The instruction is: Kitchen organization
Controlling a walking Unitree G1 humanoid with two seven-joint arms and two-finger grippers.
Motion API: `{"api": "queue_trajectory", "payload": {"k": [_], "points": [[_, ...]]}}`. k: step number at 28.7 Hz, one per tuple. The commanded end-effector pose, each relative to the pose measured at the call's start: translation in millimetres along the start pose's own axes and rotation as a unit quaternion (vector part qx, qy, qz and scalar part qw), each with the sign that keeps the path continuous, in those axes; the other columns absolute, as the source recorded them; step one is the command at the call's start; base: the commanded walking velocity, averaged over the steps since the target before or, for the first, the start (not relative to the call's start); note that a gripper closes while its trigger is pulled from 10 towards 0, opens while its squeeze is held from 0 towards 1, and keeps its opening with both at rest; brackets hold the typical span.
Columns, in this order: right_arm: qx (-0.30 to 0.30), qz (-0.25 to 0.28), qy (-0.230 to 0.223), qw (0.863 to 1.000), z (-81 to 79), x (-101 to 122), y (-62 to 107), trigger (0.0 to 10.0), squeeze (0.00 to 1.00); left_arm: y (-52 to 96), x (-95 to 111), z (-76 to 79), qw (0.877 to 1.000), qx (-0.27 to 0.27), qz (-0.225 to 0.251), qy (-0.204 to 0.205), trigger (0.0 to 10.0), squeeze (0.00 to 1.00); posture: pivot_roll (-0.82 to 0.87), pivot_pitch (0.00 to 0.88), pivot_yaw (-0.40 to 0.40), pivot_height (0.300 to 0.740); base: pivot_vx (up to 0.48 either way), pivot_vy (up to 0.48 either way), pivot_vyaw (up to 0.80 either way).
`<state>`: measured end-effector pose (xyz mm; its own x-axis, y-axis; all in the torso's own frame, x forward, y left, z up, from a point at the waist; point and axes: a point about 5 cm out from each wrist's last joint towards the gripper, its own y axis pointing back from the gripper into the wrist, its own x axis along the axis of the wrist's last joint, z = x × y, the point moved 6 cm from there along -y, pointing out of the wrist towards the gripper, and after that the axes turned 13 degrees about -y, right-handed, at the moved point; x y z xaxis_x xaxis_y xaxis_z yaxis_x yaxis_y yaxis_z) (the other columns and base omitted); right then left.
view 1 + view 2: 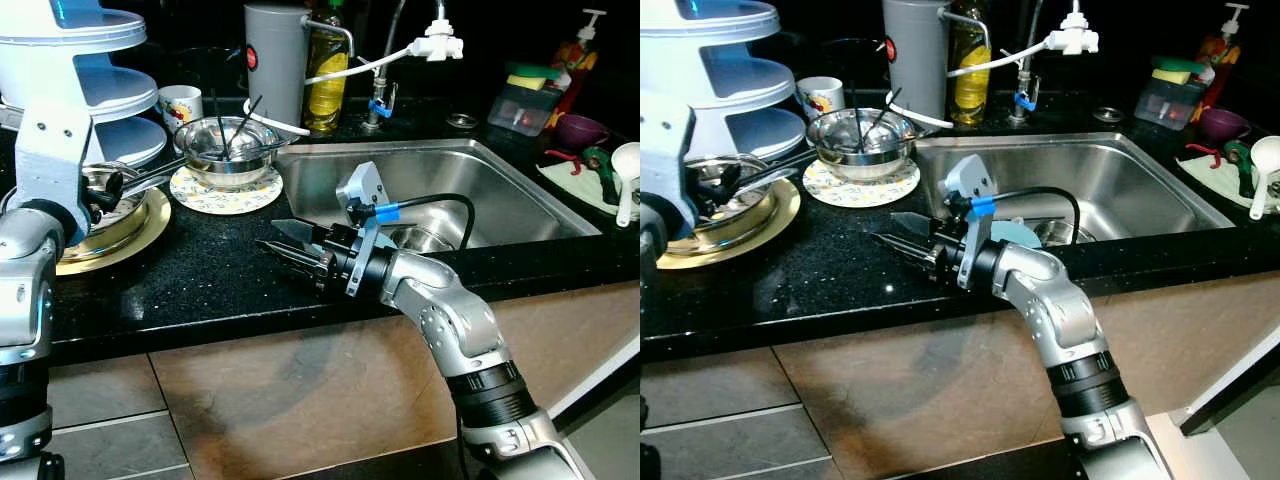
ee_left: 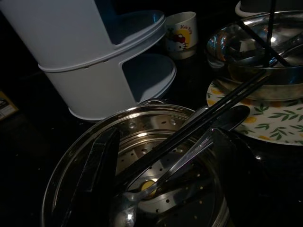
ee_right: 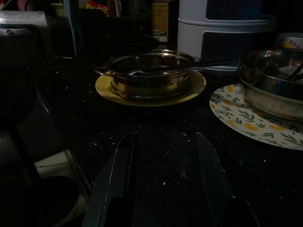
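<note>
Tabletop (image 1: 200, 270): black, speckled, running beside a steel sink (image 1: 500, 190).
Left tool (image 2: 161, 189): poised over a perforated steel steamer pan (image 2: 142, 137), fingers spread apart, gripping nothing.
Steamer pan: seated on a yellow plate (image 1: 110, 245), near the tabletop's left end.
Inside the pan: a metal spoon (image 2: 180, 163) and black chopsticks (image 2: 222, 101), both leaning out over the rim toward the right.
Right tool (image 1: 290, 247): low over bare tabletop just left of the sink, pointed left, fingers parted and empty.
Steel bowl (image 1: 225, 150): set on a leaf-patterned mat (image 1: 225, 192), between pan and sink, holding dark utensils.
White tiered rack (image 1: 90, 80): standing behind the pan.
Cartoon mug (image 1: 180, 102): beside the rack, at the back.
Grey canister (image 1: 277, 60) and oil bottle (image 1: 326, 75): at the back, near the faucet (image 1: 385, 60).
Right of sink: purple bowl (image 1: 580, 130), white ladle (image 1: 628, 175).
</note>
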<state>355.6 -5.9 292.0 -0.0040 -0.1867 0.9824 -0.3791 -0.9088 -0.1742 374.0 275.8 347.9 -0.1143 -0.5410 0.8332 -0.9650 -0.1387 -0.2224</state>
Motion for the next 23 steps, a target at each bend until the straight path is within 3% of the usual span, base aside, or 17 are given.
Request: {"api": "queue_trajectory", "payload": {"k": [1, 2, 3, 6, 13, 16, 19, 22, 23], "points": [[-0.002, 0.009, -0.001, 1.000, 0.8, 3, 2.3, 10.0, 0.00, 0.0, -1, 3.6, 1.000, -0.007, 0.000, 0.005, 10.0, 0.00, 0.02, 0.147, -0.065, 0.740, 0.000, 0.000, 0.00], [-0.006, 0.010, -0.001, 1.000, 2.0, 2, 3.7, 10.0, 0.00, -0.8, -1, 6.5, 1.000, -0.010, -0.001, 0.010, 10.0, 0.00, 0.02, 0.149, -0.064, 0.740, 0.000, 0.000, 0.00], [-0.029, 0.023, -0.005, 0.999, 8.6, 5, 6.7, 10.0, 0.00, -1.7, 10, 25.7, 0.999, -0.044, 0.027, 0.014, 10.0, 0.00, 0.02, 0.151, -0.054, 0.740, 0.000, 0.000, 0.00], [-0.057, 0.042, -0.008, 0.997, 18.2, 10, 9.3, 10.0, 0.00, -2.5, 16, 41.3, 0.997, -0.068, 0.037, 0.025, 10.0, 0.00, 0.02, 0.151, -0.054, 0.740, 0.000, 0.000, 0.00], [-0.103, 0.086, 0.004, 0.991, 33.0, 27, 14.7, 10.0, 0.00, -5.5, 21, 46.1, 0.996, -0.075, 0.048, 0.009, 10.0, 0.00, 0.02, 0.149, -0.035, 0.740, 0.000, 0.000, 0.00], [-0.184, 0.160, 0.067, 0.967, 48.7, 57, 25.0, 10.0, 0.00, -6.1, 22, 57.6, 0.994, -0.096, 0.047, 0.018, 10.0, 0.00, 0.04, 0.149, -0.014, 0.740, 0.000, 0.000, 0.00], [-0.205, 0.183, 0.086, 0.957, 50.5, 66, 27.4, 10.0, 0.00, -5.7, 21, 63.7, 0.993, -0.107, 0.044, 0.026, 10.0, 0.00, 0.04, 0.151, -0.007, 0.740, 0.000, 0.000, 0.00], [-0.205, 0.185, 0.087, 0.957, 50.0, 66, 27.2, 10.0, 0.00, -6.0, 21, 64.6, 0.993, -0.108, 0.043, 0.036, 10.0, 0.00, 0.04, 0.151, -0.007, 0.740, 0.000, 0.000, 0.00], [-0.198, 0.186, 0.066, 0.960, 49.9, 63, 28.5, 10.0, 0.00, -6.2, 22, 64.4, 0.993, -0.105, 0.043, 0.041, 10.0, 0.00, 0.04, 0.150, -0.009, 0.740, 0.000, 0.000, 0.00]]}}
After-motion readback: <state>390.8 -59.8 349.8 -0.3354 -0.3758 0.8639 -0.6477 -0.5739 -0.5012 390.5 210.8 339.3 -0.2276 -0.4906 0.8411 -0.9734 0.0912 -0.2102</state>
